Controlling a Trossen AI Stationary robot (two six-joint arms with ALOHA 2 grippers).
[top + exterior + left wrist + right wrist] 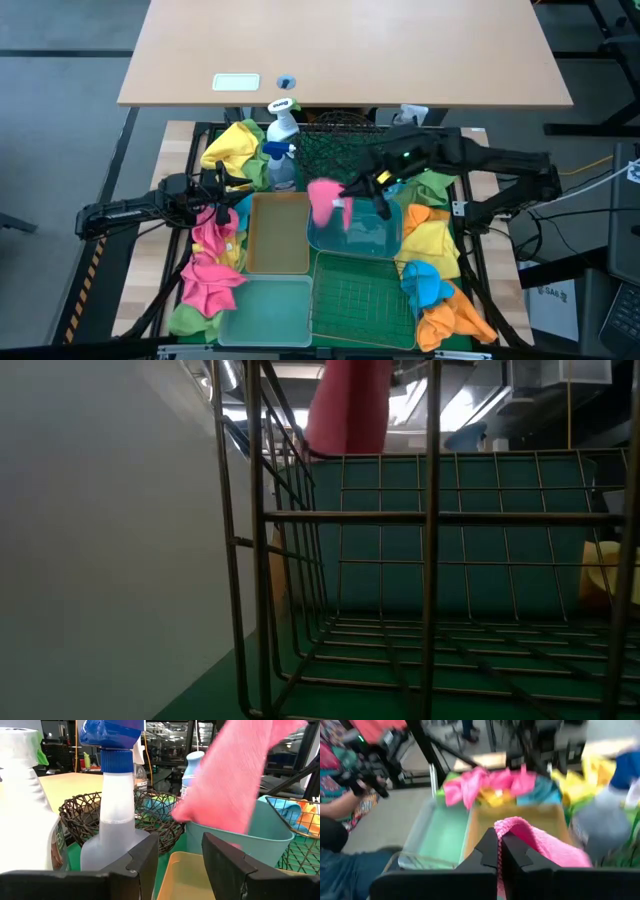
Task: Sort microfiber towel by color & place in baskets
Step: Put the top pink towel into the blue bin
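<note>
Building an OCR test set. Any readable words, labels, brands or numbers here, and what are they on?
No text can be read in any view.
Pale card on the far table: any print is too small to read.
White bottle in the left wrist view: dark label strip at its edge, too blurred and cut off to read.
Spray bottle beside it: no label visible.
Pink towel, held by the right hand above the teal bin: plain.

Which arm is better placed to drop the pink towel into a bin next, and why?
The right. Its tool is shut on the pink towel, hanging over the teal bin. The left tool is open, empty, beside the spray bottles.
</note>
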